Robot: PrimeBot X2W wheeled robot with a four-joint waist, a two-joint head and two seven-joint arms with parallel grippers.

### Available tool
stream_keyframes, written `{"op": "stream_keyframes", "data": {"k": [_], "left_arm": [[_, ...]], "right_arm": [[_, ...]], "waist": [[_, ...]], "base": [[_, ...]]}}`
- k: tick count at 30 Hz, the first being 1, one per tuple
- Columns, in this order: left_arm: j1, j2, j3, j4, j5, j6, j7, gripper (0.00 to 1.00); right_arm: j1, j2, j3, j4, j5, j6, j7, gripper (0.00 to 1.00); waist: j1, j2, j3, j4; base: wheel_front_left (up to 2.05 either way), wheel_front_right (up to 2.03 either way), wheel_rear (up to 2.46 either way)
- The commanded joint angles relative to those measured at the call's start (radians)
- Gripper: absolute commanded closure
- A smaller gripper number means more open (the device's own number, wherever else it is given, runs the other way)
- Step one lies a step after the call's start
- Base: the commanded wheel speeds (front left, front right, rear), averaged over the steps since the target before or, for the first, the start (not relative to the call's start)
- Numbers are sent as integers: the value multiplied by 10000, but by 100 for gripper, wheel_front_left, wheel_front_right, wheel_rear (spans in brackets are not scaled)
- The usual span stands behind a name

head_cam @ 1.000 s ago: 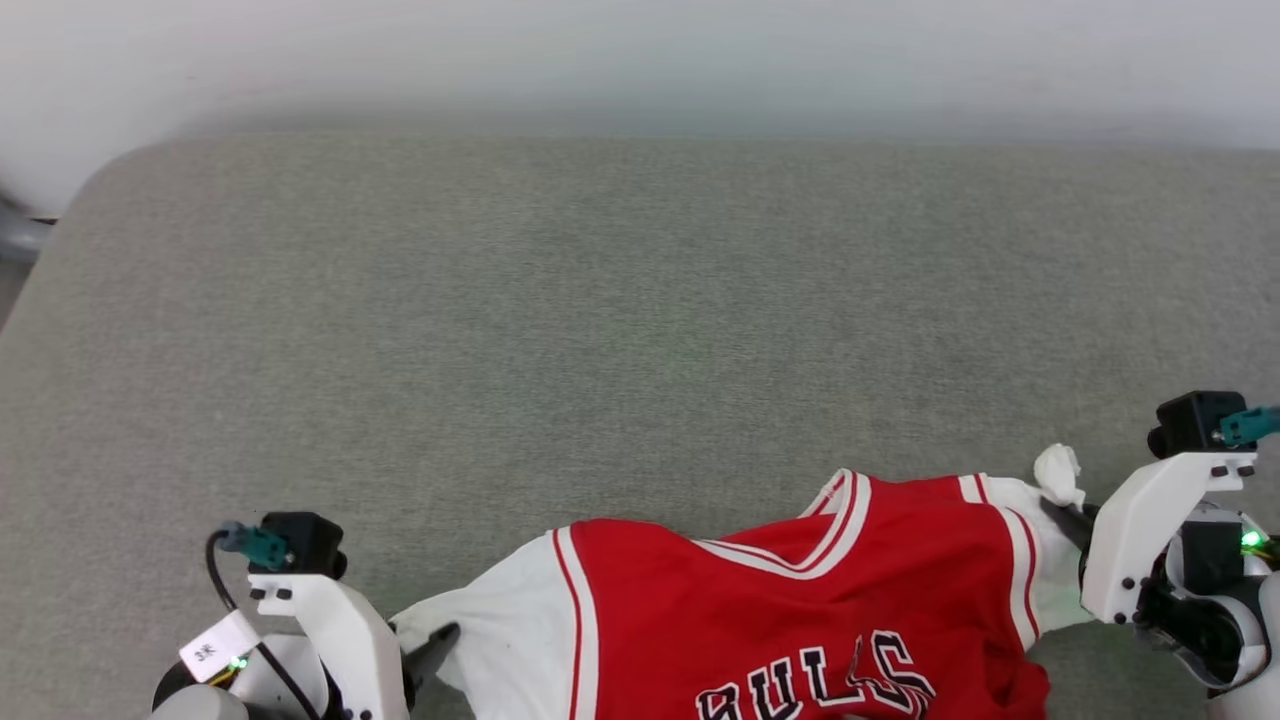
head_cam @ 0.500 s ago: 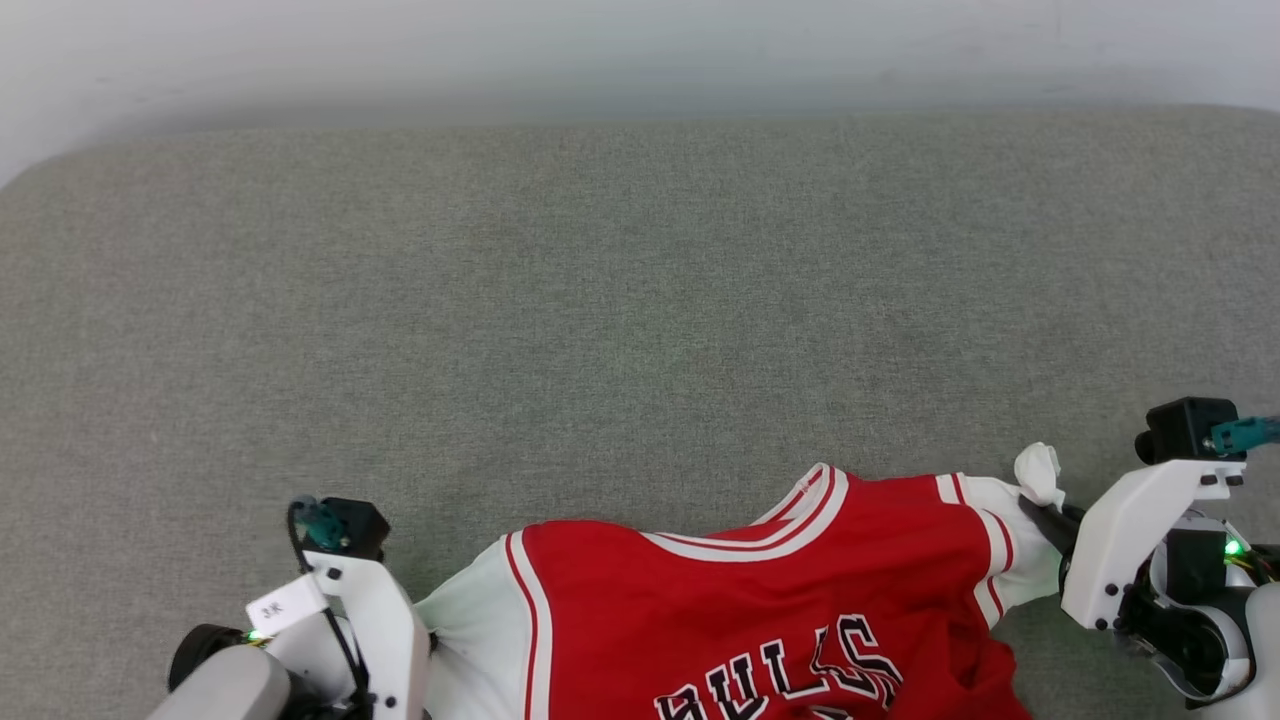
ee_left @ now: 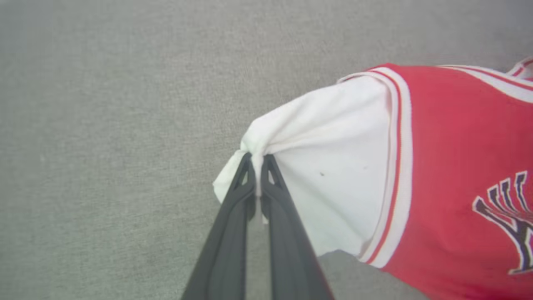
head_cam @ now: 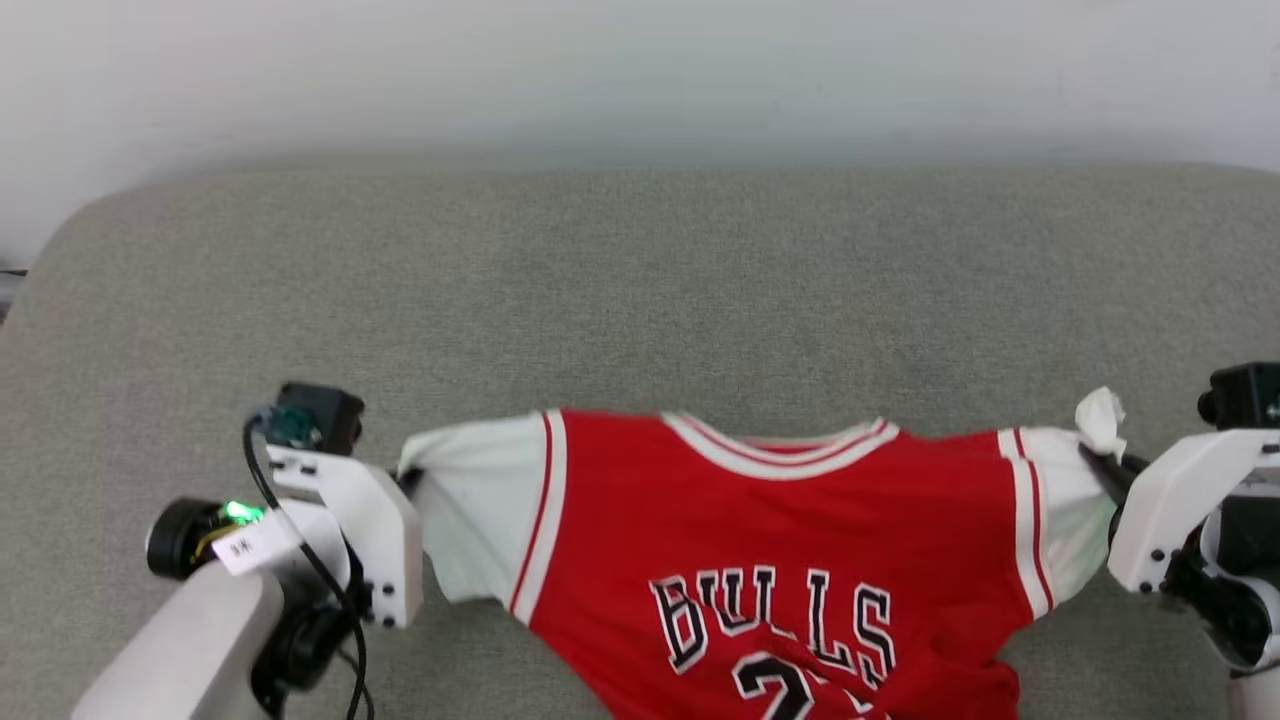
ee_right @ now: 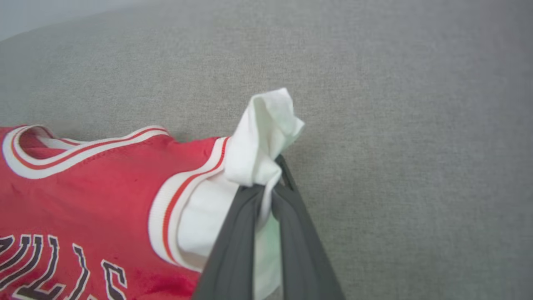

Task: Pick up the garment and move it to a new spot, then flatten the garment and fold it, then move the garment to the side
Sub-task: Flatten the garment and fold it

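Pinching the red jersey (head_cam: 780, 540) by its white sleeve tips: left gripper (ee_left: 259, 159) fingers (ee_left: 233, 216) clenching the 9 o'clock sleeve, right gripper (ee_right: 268, 183) clenching the 3 o'clock one. Holding it spread near 6 o'clock over the grey upholstered surface (head_cam: 640, 300). Risking a slip from such thin pinches, or the hem dragging and bunching. Reading "BULLS" across the chest, plus a number beginning 2, cut off below.

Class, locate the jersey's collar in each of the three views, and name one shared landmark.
Head view: collar at centre.
Left wrist view: collar at far right, near top.
Right wrist view: collar at left, mid-height.
Shared landmark: black chest lettering.
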Motion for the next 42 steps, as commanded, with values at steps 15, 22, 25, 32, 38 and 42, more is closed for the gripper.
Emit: {"op": "stream_keyframes", "data": {"k": [15, 22, 25, 32, 38, 42], "left_arm": [[-4590, -919, 1324, 2839, 445, -231, -2549, 100], [-7469, -880, 1835, 4580, 812, -535, -3873, 100], [-8596, -774, 1816, 5168, 1102, -669, -4275, 100], [-10874, -706, 1928, 6075, 1440, -791, -5078, 100], [-11909, -859, 1928, 6820, 1409, -1060, -5349, 100], [-12132, -1110, 1878, 7397, 1237, -1315, -5368, 100]], "right_arm": [[-3780, -605, 387, 1058, -1137, -14, -1180, 100], [-6788, -1023, 867, 1972, -1263, -17, -1956, 100], [-8072, -1108, 965, 2385, -1383, -17, -2396, 100], [-10762, -967, 941, 3301, -1891, -18, -3542, 100], [-12192, -718, 1397, 4380, -2077, -17, -4193, 100], [-12725, -498, 1699, 5127, -1987, -17, -4551, 100]], "waist": [[-2, 0, 379, -385], [-2, 0, 1365, -585], [-2, 0, 1754, -625], [-2, 0, 2587, -663], [-2, 0, 3236, -609], [-2, 0, 3811, -487]], "base": [[0, 0, 0], [0, 0, 0], [0, 0, 0], [0, 0, 0], [0, 0, 0], [0, 0, 0]]}}
